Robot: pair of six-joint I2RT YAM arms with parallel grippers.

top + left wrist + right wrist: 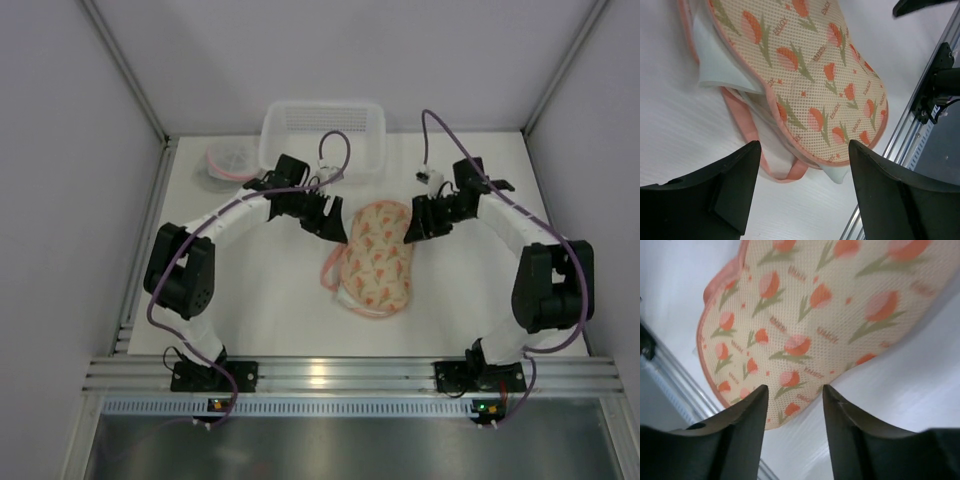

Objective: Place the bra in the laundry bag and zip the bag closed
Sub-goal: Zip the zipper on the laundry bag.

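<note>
Cream with orange tulips: the folded bra (375, 258) lies on the white table (260, 300) between my two pincers. Tiny rust lettering repeats among the flowers, too small to read. White fabric of the bra (715, 65) shows beneath its printed cup. My left gripper (804, 150) is spread wide, my right gripper (794, 390) less so; both pinch nothing.

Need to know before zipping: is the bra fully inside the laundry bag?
Not at all. White fabric and a pink strap stick out past the bra's printed cup in the left wrist view.
</note>
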